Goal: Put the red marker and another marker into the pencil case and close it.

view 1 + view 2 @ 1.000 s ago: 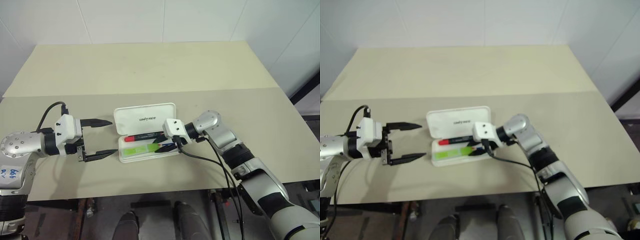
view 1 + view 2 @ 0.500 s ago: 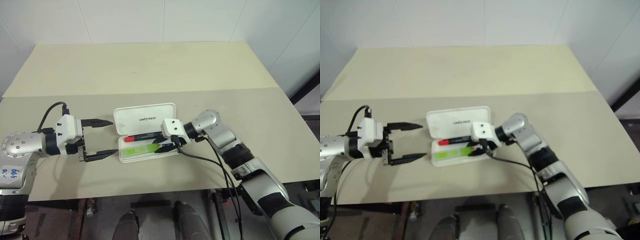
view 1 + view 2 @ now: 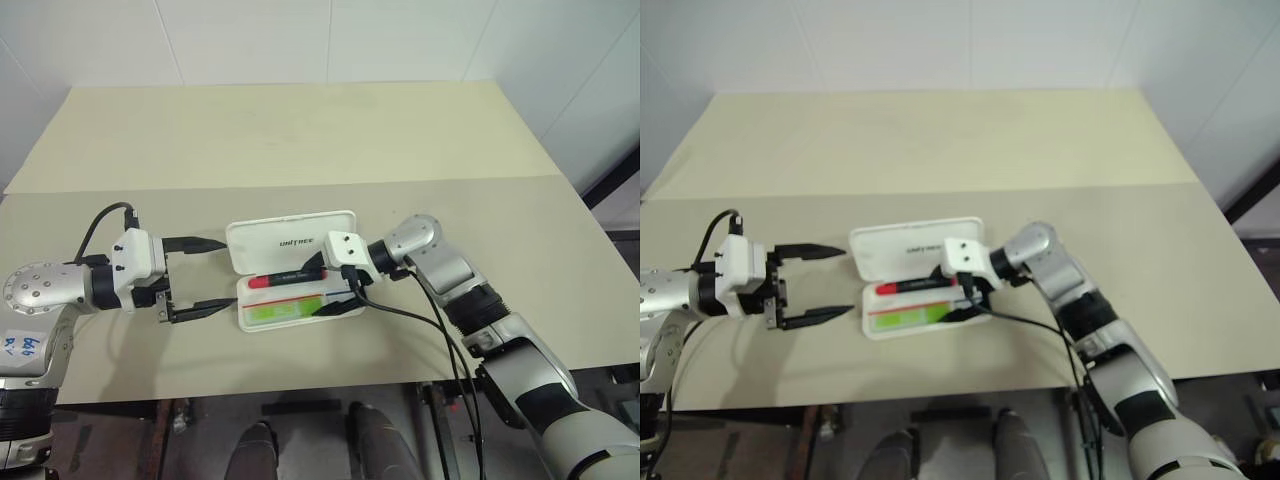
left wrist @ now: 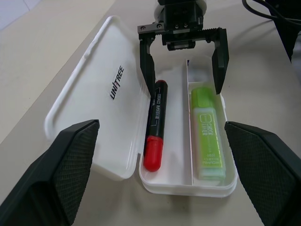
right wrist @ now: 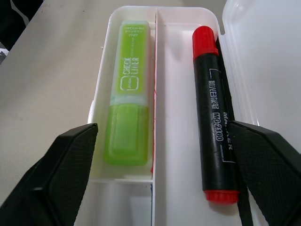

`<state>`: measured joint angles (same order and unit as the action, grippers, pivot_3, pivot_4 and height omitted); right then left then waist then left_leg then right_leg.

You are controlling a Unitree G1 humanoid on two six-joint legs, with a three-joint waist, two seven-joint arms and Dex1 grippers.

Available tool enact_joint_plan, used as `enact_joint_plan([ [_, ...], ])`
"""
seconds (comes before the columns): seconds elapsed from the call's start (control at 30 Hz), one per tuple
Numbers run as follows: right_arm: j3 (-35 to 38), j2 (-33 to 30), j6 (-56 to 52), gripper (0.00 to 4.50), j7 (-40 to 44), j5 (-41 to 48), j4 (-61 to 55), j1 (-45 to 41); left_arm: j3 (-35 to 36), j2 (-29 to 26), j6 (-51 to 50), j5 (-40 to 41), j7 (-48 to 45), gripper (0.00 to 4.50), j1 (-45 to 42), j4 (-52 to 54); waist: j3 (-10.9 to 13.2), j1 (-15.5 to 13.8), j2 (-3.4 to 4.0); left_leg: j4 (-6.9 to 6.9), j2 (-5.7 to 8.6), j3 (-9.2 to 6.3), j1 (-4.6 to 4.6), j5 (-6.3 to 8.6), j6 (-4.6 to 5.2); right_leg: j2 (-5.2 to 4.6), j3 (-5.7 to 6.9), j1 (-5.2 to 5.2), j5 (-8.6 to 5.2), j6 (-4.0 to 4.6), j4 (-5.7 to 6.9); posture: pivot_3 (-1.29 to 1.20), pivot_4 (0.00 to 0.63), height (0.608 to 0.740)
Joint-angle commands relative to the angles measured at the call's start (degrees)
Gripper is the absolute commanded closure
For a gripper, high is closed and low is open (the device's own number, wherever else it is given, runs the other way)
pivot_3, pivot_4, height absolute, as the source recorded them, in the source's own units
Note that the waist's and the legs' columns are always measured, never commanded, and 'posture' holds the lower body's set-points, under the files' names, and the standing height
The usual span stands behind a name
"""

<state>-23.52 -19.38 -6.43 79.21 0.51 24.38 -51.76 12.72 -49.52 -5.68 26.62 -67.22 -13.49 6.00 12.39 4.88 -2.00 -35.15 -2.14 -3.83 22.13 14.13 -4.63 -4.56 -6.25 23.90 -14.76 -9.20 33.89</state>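
Surface (image 3: 300, 140): a pale beige top with a seam running across it just beyond the case; the far half lies bare.
Pencil case (image 3: 290, 238): white, lying open near the front edge of the surface between the two arms, lid folded back flat with the dark lettering facing up.
Red marker (image 4: 155, 125): lying in the tray compartment next to the hinge, dark barrel lengthwise, red cap toward the left arm's side.
Light-green highlighter (image 4: 206, 138): lying flat in the other compartment, on the near side of the divider wall, parallel to the red marker and not touching it.
Right end effector (image 3: 333, 283): over the right end of the tray, black fingers spread wide, one by the hinge side and one by the near wall; nothing is gripped, and both markers lie between the fingers.
Left end effector (image 3: 207, 274): level, just off the left end of the case, fingers spread wide and holding nothing; the upper fingertip points at the lid's end, the lower at the tray's corner, neither touching as far as I can see.
In the way: the right end effector's fingers reach into the tray, across the path of the lid.
Cable (image 3: 420, 325): a black lead loops from the right wrist down over the front edge of the surface.
Around: white wall panels behind the surface.
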Motion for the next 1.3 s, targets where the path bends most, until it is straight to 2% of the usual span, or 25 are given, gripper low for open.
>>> enact_joint_plan([
  [0.03, 0.9, 0.6, 0.0, 0.01, 0.3, 1.2, -0.8, -1.3, 0.4, 0.2, 0.9, -0.1, 0.3, 0.0, -0.9, 0.2, 0.0, 0.0, 0.0, 0.0, 0.0, 0.0, 0.0, 0.0, 0.0, 0.0, 0.0, 0.0, 0.0, 0.0, 0.0, 0.0, 0.15, 0.74],
  [0.5, 11.2, -1.6, -10.9, 0.01, -1.3, 14.3, -13.3, 0.2, -0.1, 0.8, 1.2, 0.0, 0.1, 0.0, -1.4, -0.1, 0.0, -0.1, 0.01, 0.0, 0.0, -0.01, 0.03, 0.0, -0.01, 0.0, 0.0, 0.04, 0.0, 0.0, 0.03, 0.0, 0.15, 0.74],
  [0.63, 16.2, -10.2, -15.5, 0.01, -0.5, 18.4, -24.4, 6.2, -0.1, 0.9, 0.9, 0.4, 0.0, 0.0, -1.2, 0.3, 0.0, -0.8, 0.01, 0.0, 0.0, -0.03, 0.08, 0.0, -0.01, 0.0, 0.01, 0.04, -0.03, -0.02, 0.01, 0.0, 0.15, 0.74],
  [0.73, 18.9, -18.2, -16.7, 0.01, -1.4, 17.2, -24.5, 9.1, -0.1, 0.9, 0.8, 0.5, -0.1, 0.0, -1.1, 0.3, 0.0, -1.5, 0.01, -0.02, 0.01, -0.03, 0.12, 0.04, -0.07, -0.01, 0.0, 0.05, -0.03, -0.02, -0.09, 0.0, 0.15, 0.74],
  [0.83, 21.2, -23.7, -17.4, 0.01, -5.5, 14.7, -21.1, 10.7, 0.0, 1.1, 1.0, 0.5, -0.1, 0.0, -1.0, 0.3, 0.0, -1.6, 0.01, -0.03, 0.0, -0.02, 0.08, 0.04, -0.07, 0.0, 0.01, 0.05, -0.22, 0.34, -0.09, 0.0, 0.15, 0.74],
  [0.9, 22.2, -25.4, -17.6, 0.01, -8.7, 13.1, -19.1, 11.4, 0.0, 1.2, 1.0, 0.5, 0.1, 0.0, -0.9, 0.3, 0.0, -1.3, 0.01, -0.04, 0.0, 0.02, 0.06, 0.04, -0.07, 0.0, -0.02, 0.05, -0.39, 0.67, -0.09, 0.0, 0.15, 0.74],
  [1.0, 25.8, -27.1, -19.1, 0.01, -16.5, 10.9, -16.7, 14.7, -0.1, 1.9, 1.1, 0.4, 0.6, 0.0, -0.6, 0.5, 0.0, -1.4, 0.0, -0.04, 0.0, 0.06, 0.03, 0.04, -0.07, 0.0, -0.04, 0.05, -0.4, 0.67, -0.07, 0.0, 0.15, 0.74],
  [1.13, 30.0, -25.0, -24.0, 0.01, -27.4, 10.0, -18.7, 22.1, -0.8, 3.0, 1.5, 0.1, 1.0, 0.0, -0.7, 0.4, 0.0, -1.7, 0.01, -0.04, 0.0, 0.05, 0.07, 0.04, -0.06, 0.0, -0.05, 0.06, -0.31, 0.52, -0.07, 0.0, 0.15, 0.74],
  [1.3, 32.1, -22.0, -27.6, 0.01, -36.0, 10.1, -21.4, 26.9, -1.3, 3.4, 1.6, -0.2, 1.0, 0.0, -1.8, -0.2, 0.0, -1.4, 0.01, -0.06, 0.0, 0.06, 0.06, 0.04, -0.07, 0.0, -0.07, 0.06, -0.28, 0.45, -0.05, 0.0, 0.15, 0.74],
])
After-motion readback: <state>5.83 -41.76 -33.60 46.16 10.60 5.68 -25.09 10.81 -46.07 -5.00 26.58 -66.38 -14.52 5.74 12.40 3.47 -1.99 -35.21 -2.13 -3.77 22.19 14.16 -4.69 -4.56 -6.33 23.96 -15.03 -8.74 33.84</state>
